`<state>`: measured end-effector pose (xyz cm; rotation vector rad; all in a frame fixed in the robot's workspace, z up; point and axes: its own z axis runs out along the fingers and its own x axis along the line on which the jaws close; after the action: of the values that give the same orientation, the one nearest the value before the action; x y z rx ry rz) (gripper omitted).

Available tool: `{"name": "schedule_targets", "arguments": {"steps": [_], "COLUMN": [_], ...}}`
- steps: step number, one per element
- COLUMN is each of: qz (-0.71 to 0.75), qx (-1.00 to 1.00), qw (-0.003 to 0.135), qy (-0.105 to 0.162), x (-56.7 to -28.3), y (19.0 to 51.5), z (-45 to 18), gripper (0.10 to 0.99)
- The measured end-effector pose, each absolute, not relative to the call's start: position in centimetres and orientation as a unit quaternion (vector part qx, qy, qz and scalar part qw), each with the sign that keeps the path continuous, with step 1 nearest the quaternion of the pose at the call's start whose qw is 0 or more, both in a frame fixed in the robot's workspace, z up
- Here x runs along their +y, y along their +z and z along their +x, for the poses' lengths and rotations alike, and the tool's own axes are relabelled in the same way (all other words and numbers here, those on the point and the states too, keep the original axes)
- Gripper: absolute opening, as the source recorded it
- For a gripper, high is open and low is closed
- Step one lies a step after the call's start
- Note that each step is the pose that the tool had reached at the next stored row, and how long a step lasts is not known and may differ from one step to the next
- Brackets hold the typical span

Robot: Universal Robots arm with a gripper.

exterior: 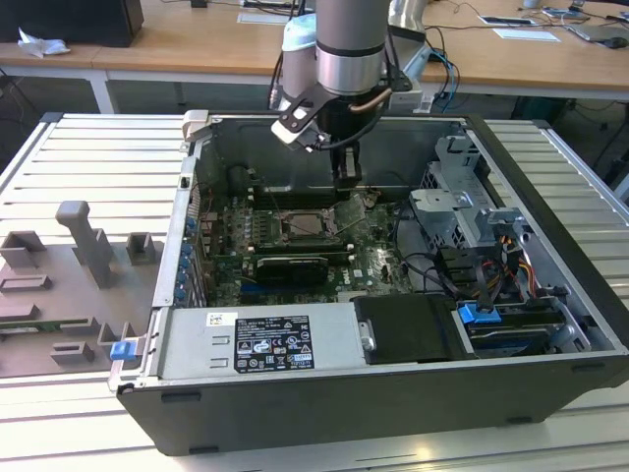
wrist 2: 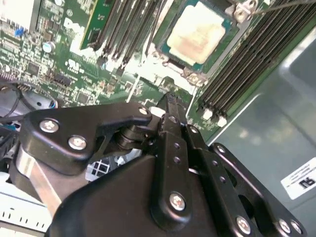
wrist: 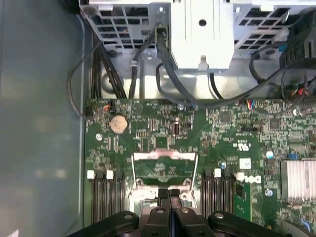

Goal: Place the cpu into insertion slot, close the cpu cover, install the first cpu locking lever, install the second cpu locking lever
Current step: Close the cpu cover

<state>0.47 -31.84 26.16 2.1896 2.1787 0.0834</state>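
Closest to me, the dark front wall of the open computer case (exterior: pixel 295 423) rests on a ribbed metal table (exterior: pixel 550 433), with a grey labelled power-supply box (exterior: pixel 265 344) just behind that wall. A grey fixture tray (exterior: pixel 74 256) lies beside the case on the exterior view's left.

Further in, the green motherboard (exterior: pixel 378 265) covers the case floor. Near its middle the cpu (wrist 2: pixel 197 32) sits flat inside the insertion slot (wrist 2: pixel 160 58), pale metal top facing up, between banks of long black memory slots (wrist 2: pixel 247 64).

Gripper (wrist: pixel 169 195) hangs over the board just beside the socket. Both fingers are pressed together, with nothing seen between them.

The cpu cover (wrist: pixel 165 156) is not down: in the first wrist view its silvery frame stands raised, with green board showing through its window. The fingertips are very near its edge; contact cannot be judged.

Beyond it, a metal drive cage (wrist: pixel 202 29) with black cables lines the case's end.

At the far back stand wooden desks (exterior: pixel 197 39).
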Motion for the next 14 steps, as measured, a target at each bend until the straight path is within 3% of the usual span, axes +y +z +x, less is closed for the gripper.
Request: {"name": "schedule_targets", "arguments": {"steps": [14], "qz": [0.704], "qx": [0.71], "qw": [0.021], "qy": [0.023], "x": [-31.8], "y": [25.8], "z": [4.4], "gripper": [0.106]}}
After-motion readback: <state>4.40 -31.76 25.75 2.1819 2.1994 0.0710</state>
